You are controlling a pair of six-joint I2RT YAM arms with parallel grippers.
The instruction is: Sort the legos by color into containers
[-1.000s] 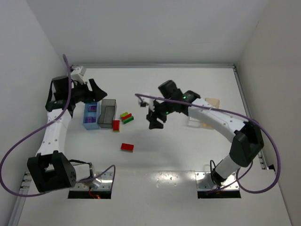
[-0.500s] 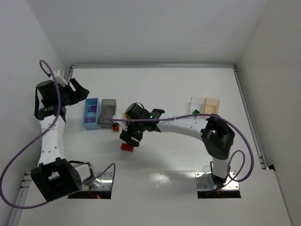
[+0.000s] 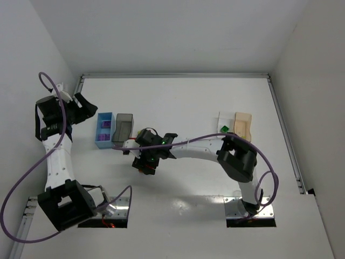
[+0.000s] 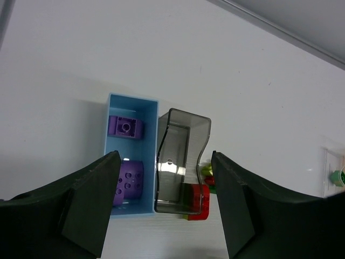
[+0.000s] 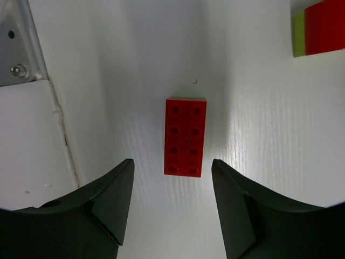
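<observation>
A red lego [image 5: 185, 137] lies flat on the table, just ahead of and between the fingers of my open, empty right gripper [image 5: 172, 164]. From above, that gripper [image 3: 145, 163] hovers over this brick and hides most of it. My left gripper [image 4: 164, 159] is open and empty, high up to the left of the light blue bin [image 4: 116, 208], which holds two purple legos [image 4: 125, 127]. The dark grey bin [image 4: 180, 162] stands beside it. Another red lego [image 4: 198, 200] lies against its right side. The left gripper [image 3: 86, 108] is left of both bins.
A small pile of yellow-green, red and green legos [image 4: 206, 171] lies right of the grey bin. The clear bin [image 3: 225, 120] holds a green lego [image 3: 223, 128], and the tan bin [image 3: 242, 125] stands beside it. A metal base plate [image 5: 16, 43] shows in the right wrist view.
My right arm swung left from the table's middle and came down over the lone red lego. My left arm pulled back to the left, away from the bins.
</observation>
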